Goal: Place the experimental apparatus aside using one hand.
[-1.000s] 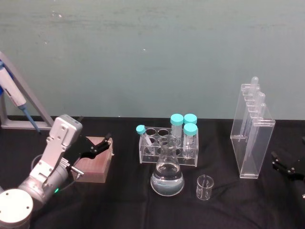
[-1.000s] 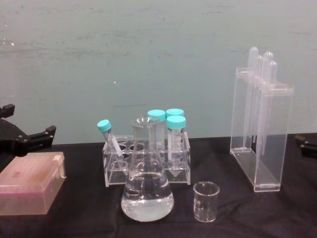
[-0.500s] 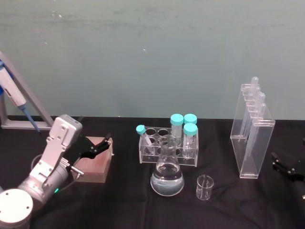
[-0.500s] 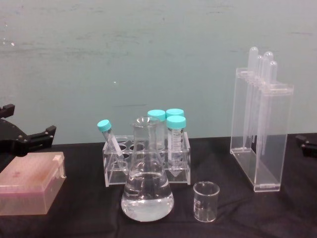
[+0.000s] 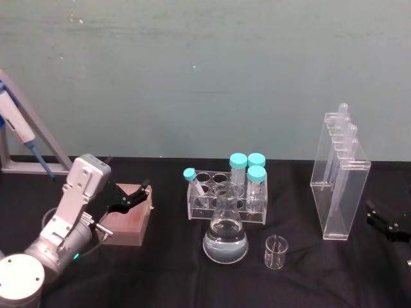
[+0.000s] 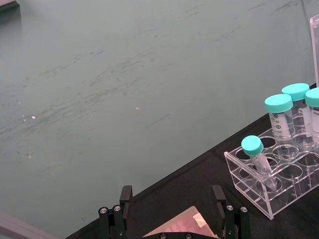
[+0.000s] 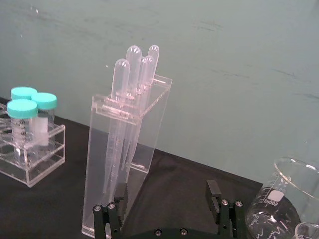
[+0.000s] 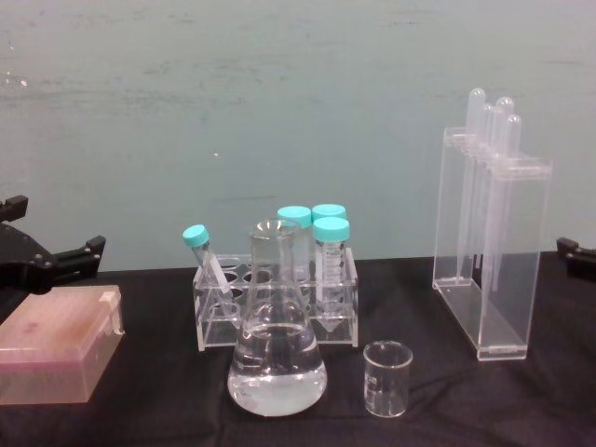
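Pipette stand (image 5: 338, 186) stands upright near the right gripper (image 7: 165, 193), whose fingers are apart. Left gripper (image 6: 172, 198), likewise spread, hovers over a pink box (image 8: 56, 354).

The view's edge cuts off the right gripper (image 5: 380, 217).

The flask (image 8: 277, 372), part full of clear liquid, stands front and centre on the black table (image 8: 158, 405), with the beaker (image 8: 386, 377) just right of it. Behind the flask is a rack (image 8: 223, 321) of teal-capped tubes, one of them leaning. The pipette stand (image 8: 489, 251) is upright farther right. The left gripper (image 8: 51, 237) hangs above a pink box (image 8: 56, 346), fingers spread. The right gripper (image 8: 577, 255) shows at the right edge, apart from the stand.
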{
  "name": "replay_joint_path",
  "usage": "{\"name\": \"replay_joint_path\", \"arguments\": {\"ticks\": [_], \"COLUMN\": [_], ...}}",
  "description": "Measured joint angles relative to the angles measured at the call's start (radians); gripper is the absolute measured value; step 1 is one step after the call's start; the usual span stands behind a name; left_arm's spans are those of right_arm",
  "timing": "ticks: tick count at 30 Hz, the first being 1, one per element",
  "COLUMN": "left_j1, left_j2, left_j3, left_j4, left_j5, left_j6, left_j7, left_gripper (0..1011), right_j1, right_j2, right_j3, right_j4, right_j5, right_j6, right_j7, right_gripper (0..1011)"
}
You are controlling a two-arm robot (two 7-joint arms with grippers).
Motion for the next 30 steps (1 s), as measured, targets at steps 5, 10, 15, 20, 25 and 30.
{"name": "replay_joint_path", "arguments": {"ticks": [5,10,15,20,25,30], "left_j1": [0.000,0.000,0.000,0.000,0.000,0.000], "left_j2": [0.000,0.000,0.000,0.000,0.000,0.000], "left_j3": [0.000,0.000,0.000,0.000,0.000,0.000], "left_j4": [0.000,0.000,0.000,0.000,0.000,0.000], "left_j5": [0.000,0.000,0.000,0.000,0.000,0.000], "left_j6": [0.000,0.000,0.000,0.000,0.000,0.000], "left_j7": [0.000,0.000,0.000,0.000,0.000,0.000], "left_gripper": [1000,1000,1000,1000,1000,1000], "right_j1": [-0.023,-0.039,-0.052,-0.061,-0.063,-0.061], "right_j2": [-0.020,-0.035,-0.051,-0.078,-0.107,-0.145], "right_j3": [0.021,0.028,0.028,0.027,0.024,0.022], "right_j4": [-0.033,-0.061,-0.083,-0.101,-0.108,-0.108], "right_j5": [0.020,0.021,0.006,-0.022,-0.043,-0.071], "right_j6": [0.011,0.018,0.022,0.025,0.027,0.032], "right_j7": [0.006,0.011,0.012,0.002,-0.010,-0.029], "right_gripper": [1000,1000,1000,1000,1000,1000]}}
